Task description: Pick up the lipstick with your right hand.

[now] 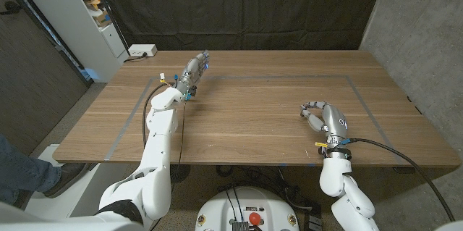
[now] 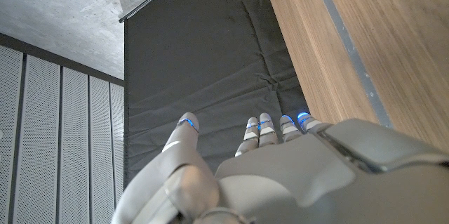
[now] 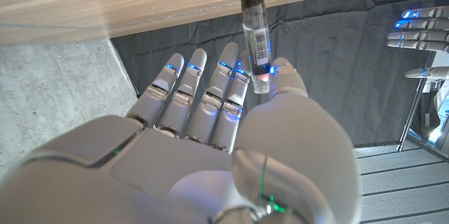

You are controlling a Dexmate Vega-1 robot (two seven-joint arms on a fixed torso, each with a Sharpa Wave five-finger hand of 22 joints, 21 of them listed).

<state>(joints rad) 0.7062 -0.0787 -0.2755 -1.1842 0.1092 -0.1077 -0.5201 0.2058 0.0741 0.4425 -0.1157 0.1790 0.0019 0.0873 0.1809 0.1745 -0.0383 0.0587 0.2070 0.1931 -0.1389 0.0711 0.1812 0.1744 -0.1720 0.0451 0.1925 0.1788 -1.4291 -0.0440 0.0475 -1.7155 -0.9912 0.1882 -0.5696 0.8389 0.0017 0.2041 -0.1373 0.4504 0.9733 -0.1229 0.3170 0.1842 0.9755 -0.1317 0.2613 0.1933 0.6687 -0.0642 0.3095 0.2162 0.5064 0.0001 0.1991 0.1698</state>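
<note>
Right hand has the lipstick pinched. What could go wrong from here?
1. In the right wrist view the lipstick is held only near one end by the right hand, thumb against a finger; most of the tube sticks out, so it may pivot or slip.
2. Its free end is near the table; a bump there could knock it loose.

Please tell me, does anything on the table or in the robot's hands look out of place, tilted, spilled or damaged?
Nothing looks damaged or spilled. The clear lipstick tube with a dark cap and barcode label is off the wooden table, pinched in the right hand. The left hand holds nothing over the table's far left part.
</note>
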